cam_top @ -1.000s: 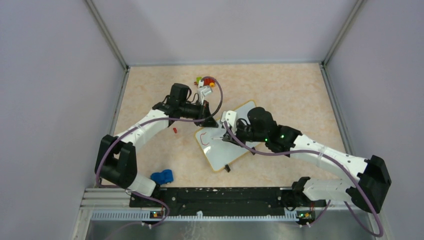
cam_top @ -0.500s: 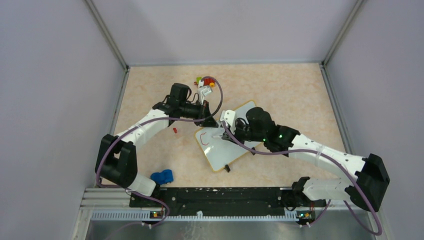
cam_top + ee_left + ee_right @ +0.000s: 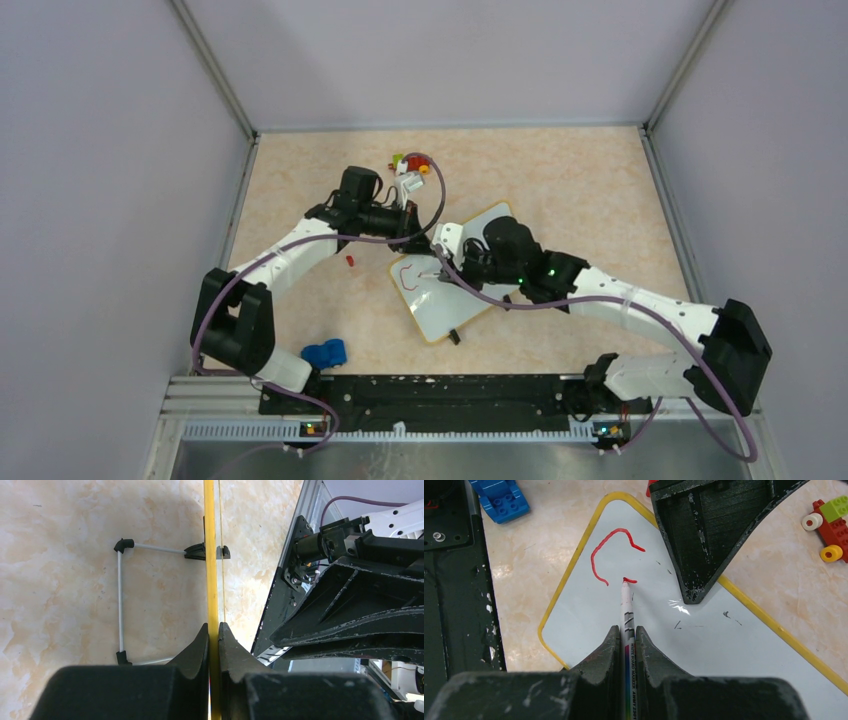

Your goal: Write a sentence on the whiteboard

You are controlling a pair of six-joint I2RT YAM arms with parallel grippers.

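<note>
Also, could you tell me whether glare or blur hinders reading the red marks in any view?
Right wrist: the red stroke is sharp, one small glare patch on the whiteboard lies clear of it, the right fingers look soft. Top external: evenly lit, stroke tiny. Left wrist: whiteboard edge-on, no writing face visible.

Left claw (image 3: 214,629) clamping whiteboard (image 3: 441,305) edge, toy bricks (image 3: 411,166) just behind

From above, the right arm (image 3: 620,305) covers much of the board (image 3: 440,305), and the red strokes (image 3: 403,270) are too small to read. The left wrist view shows the board edge-on only. The marker (image 3: 627,610) vanishes rearward inside the right claw (image 3: 626,629).
</note>
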